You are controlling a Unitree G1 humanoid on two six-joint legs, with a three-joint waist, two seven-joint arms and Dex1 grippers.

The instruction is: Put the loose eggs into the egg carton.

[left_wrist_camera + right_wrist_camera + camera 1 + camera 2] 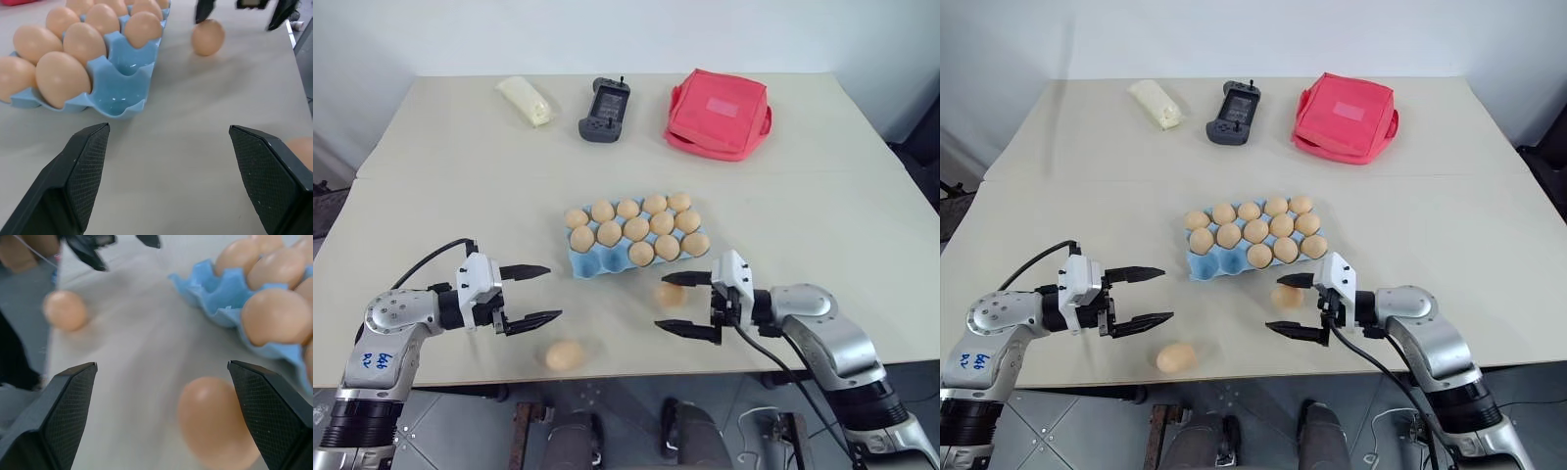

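The light blue egg carton sits mid-table holding several tan eggs, with its front-left cups empty. One loose egg lies on the table just in front of the carton, between the spread fingers of my right gripper, which is open and not touching it. The right wrist view shows this egg close between the pads. A second loose egg rests near the table's front edge, just in front of my left gripper, which is open and empty and points toward the carton.
Along the far side of the table lie a pale yellow packet, a black handheld device and a red fabric pouch. The table's front edge runs close in front of both grippers.
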